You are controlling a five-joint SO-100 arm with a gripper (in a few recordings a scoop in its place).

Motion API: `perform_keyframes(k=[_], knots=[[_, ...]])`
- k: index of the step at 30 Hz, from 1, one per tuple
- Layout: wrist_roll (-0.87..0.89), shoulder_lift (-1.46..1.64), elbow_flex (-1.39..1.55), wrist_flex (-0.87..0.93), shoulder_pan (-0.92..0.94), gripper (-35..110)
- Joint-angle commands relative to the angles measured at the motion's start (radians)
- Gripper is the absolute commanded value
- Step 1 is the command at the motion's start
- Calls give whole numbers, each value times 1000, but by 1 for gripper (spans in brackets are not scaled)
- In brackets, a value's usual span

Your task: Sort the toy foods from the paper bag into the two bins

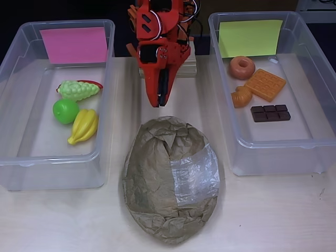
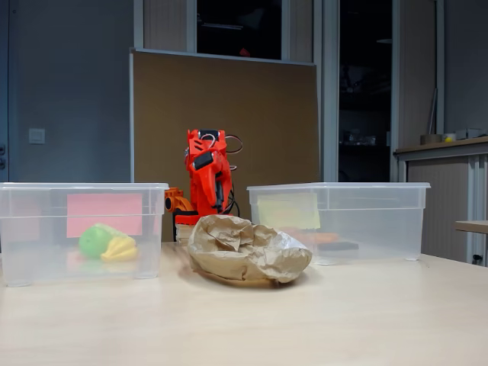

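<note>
The crumpled brown paper bag lies on the table between the two bins, its clear window patch facing up. The left bin with the pink sheet holds pale green grapes, a red chili partly under them, a green apple and yellow bananas. The right bin with the yellow-green sheet holds a donut, an orange waffle, a croissant and a brown chocolate bar. My red gripper points down behind the bag, shut and empty.
The arm's base stands on a wooden block at the back of the table, between the bins. Bare pale tabletop lies in front of the bins and beside the bag. A brown board stands behind the table in the fixed view.
</note>
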State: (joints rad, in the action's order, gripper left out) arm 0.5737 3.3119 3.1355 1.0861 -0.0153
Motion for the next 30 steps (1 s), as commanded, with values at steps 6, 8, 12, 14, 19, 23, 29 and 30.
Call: perform_keyframes(k=[6,8,12,14,19,23,29,30], knots=[[109,12,6,169,-25,1],[109,12,6,169,-28,1],[109,12,6,169,-28,0],[109,12,6,169,-28,0],[109,12,6,169,-28,0],[109,12,6,169,-28,0],[109,12,6,169,-28,0],[109,12,6,169,-28,0]])
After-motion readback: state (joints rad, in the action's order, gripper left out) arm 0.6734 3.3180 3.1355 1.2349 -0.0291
